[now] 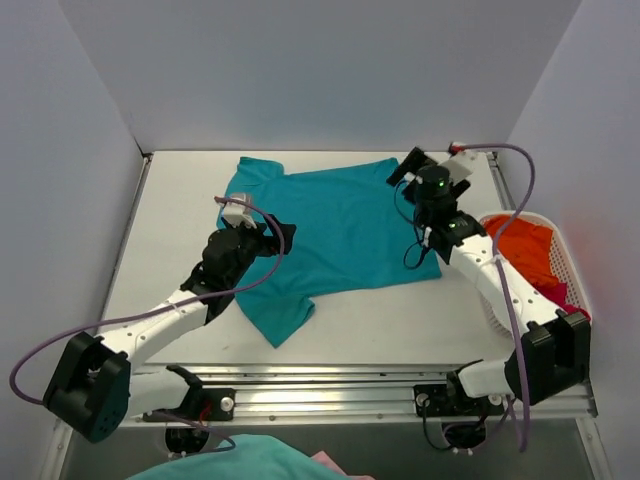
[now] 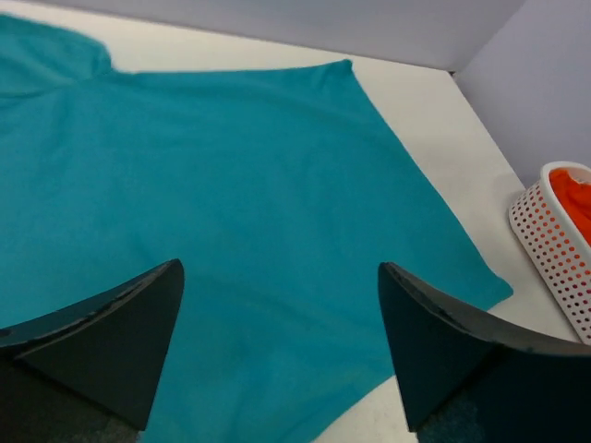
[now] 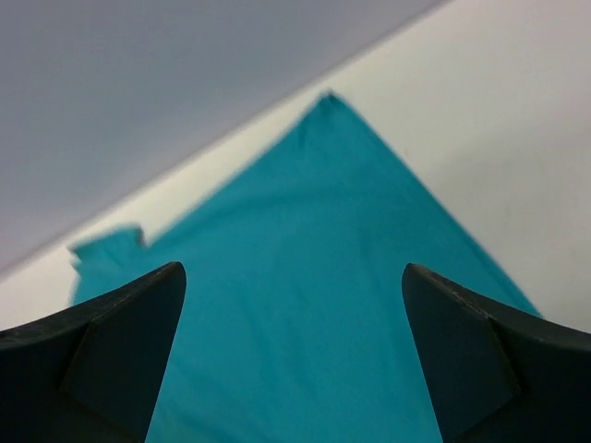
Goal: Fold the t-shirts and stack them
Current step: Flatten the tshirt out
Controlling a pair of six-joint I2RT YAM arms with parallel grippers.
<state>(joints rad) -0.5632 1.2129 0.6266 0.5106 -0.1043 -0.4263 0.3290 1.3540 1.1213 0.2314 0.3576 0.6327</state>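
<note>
Teal t-shirt (image 1: 340, 225) flat on table (image 1: 400, 320), right hem corner near basket (image 2: 540, 245).

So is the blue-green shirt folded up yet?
No, spread flat: the teal shirt lies open on the table, both sleeves showing.

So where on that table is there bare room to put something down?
The widest bare patch of table lies between the teal t-shirt and the left wall. A narrower strip runs between the shirt's near edge and the front rail. The right side is crowded: basket and right arm.
</note>
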